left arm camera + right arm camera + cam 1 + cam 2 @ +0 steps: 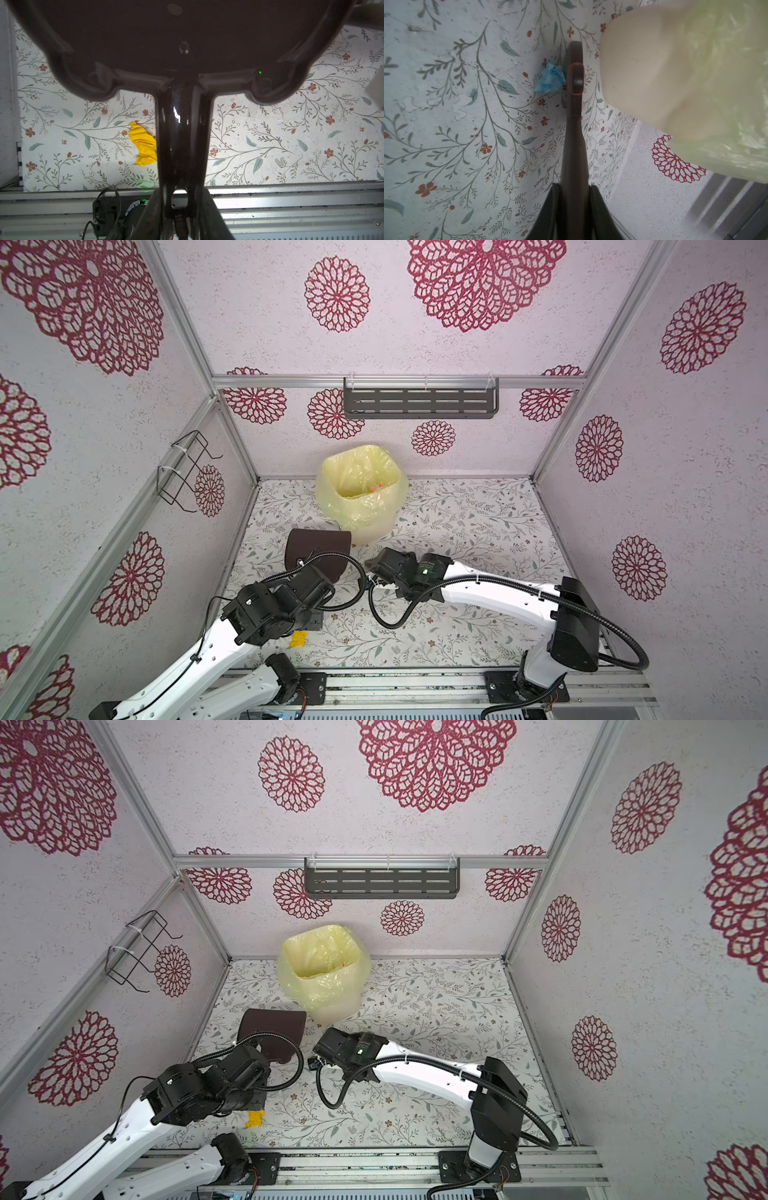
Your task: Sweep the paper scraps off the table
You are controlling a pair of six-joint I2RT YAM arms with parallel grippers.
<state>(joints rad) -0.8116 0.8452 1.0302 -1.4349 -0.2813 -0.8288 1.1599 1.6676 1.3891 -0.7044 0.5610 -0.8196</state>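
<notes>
The left hand [180, 205] is clenched on the handle of the dark brown dustpan [318, 547]. Its arm reaches forward from the near left, and the back of the pan faces the wrist camera. A yellow scrap [298, 640] lies on the tabletop [478, 531] behind this hand, close beside the left arm and near the front edge. The right hand [574, 203] is clenched on a slim dark handle [575, 124]; its arm comes from the near right toward the middle and points left, in front of the bin [361, 489] with the yellow-green bag. The far end of this handle is just beside the bin's base. A blue scrap [550, 78] lies right beside that end, on the side away from the bin. A pink scrap [376, 488] shows inside the bag.
</notes>
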